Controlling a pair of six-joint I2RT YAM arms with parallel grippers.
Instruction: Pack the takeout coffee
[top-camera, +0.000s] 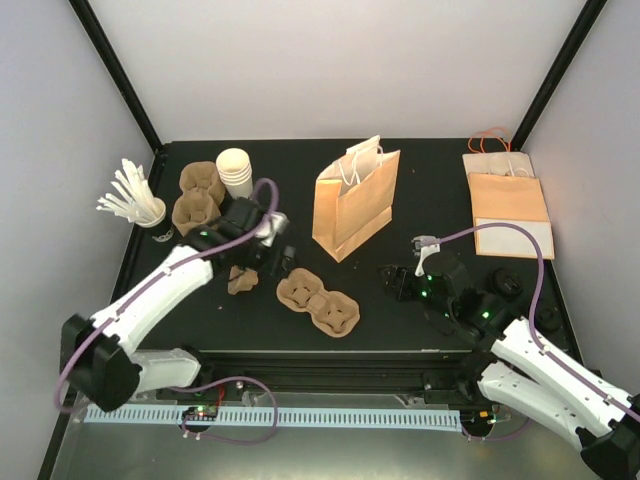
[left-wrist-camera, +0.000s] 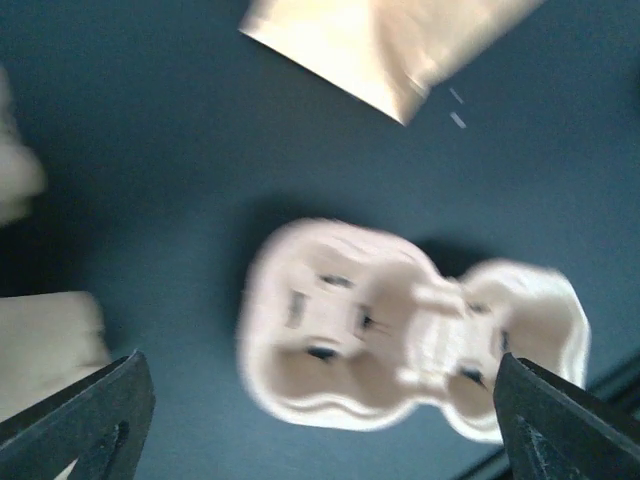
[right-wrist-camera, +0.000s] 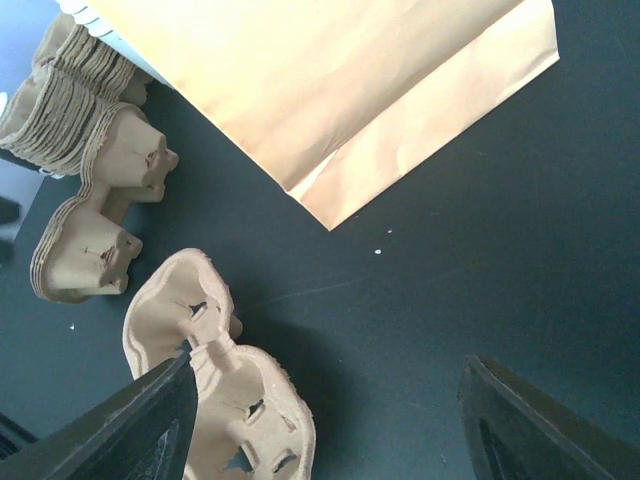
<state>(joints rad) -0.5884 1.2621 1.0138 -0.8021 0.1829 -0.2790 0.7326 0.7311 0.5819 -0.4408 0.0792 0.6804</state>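
Paper coffee cup: stacked at the table's back left; likely light, crushable, gripped mid-wall. Left hand (top-camera: 284, 260), right hand (top-camera: 400, 281) gape empty by carrier (top-camera: 318, 303), six o'clock of bag (top-camera: 355, 200).

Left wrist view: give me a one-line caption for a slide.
Open left gripper over a two-cup pulp carrier lying on the dark table, corner of a brown paper bag beyond.
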